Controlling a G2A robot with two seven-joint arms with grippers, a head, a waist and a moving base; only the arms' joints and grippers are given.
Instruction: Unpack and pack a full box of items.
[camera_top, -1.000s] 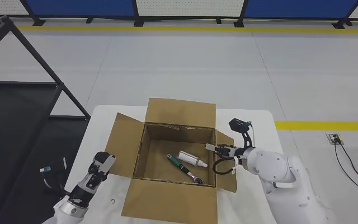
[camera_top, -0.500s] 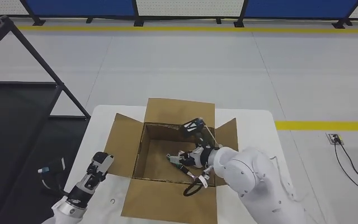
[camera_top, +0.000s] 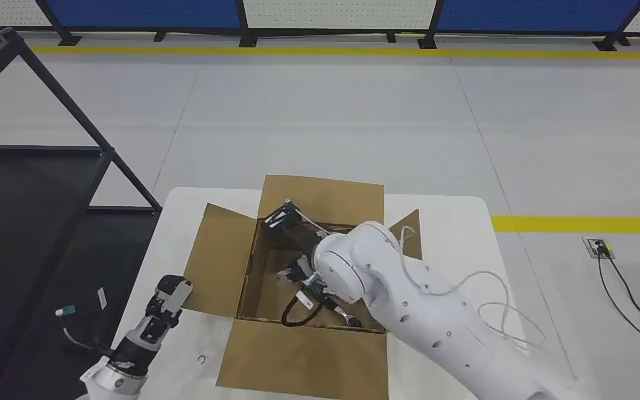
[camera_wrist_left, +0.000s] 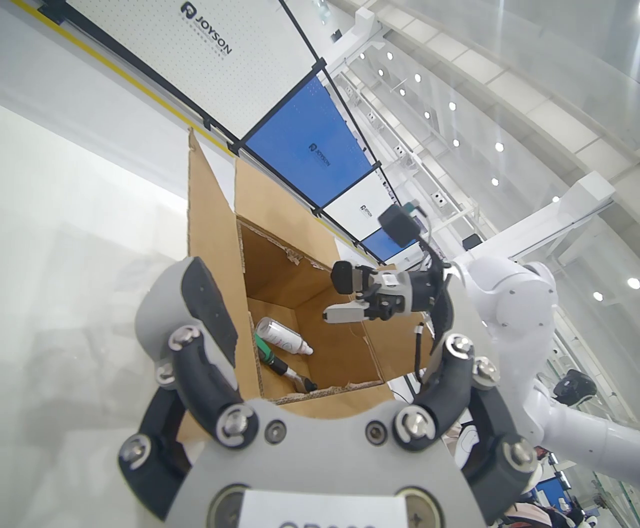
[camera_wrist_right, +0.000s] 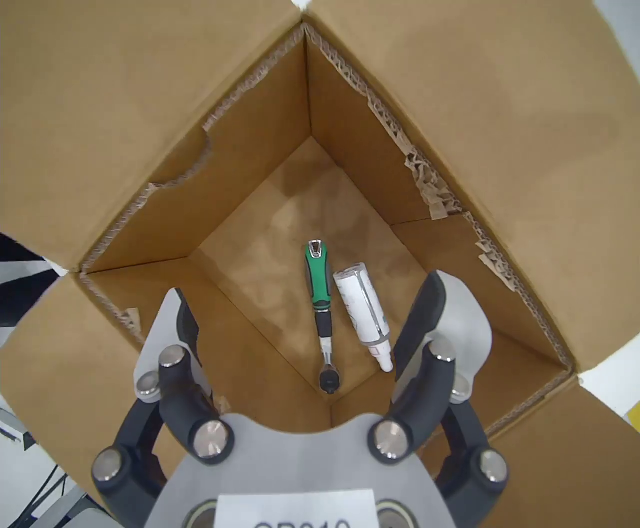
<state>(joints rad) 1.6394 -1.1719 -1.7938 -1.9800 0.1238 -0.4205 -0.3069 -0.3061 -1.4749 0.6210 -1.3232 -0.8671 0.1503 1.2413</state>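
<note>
An open cardboard box (camera_top: 325, 195) stands mid-table with its flaps spread. On its floor lie a green-handled ratchet wrench (camera_wrist_right: 320, 290) and a white bottle (camera_wrist_right: 362, 310), side by side and nearly parallel. They also lie in the left wrist view: wrench (camera_wrist_left: 272, 357), bottle (camera_wrist_left: 282, 336). My right gripper (camera_wrist_right: 305, 295) hangs open above the box's inside, holding nothing, with its arm over the box (camera_top: 300, 272). My left gripper (camera_wrist_left: 320, 290) is open and empty beside the box's left flap, well above the table (camera_top: 172, 290).
The white table (camera_top: 450, 215) has bare room to the right of the box. A black cable loop (camera_top: 295, 312) dangles from the right arm into the box. A dark metal frame (camera_top: 60, 110) stands off the table's left side.
The right arm swung from the box's right side across and over the box's inside, its gripper now pointing down into it. The left gripper slid slightly to the left.
</note>
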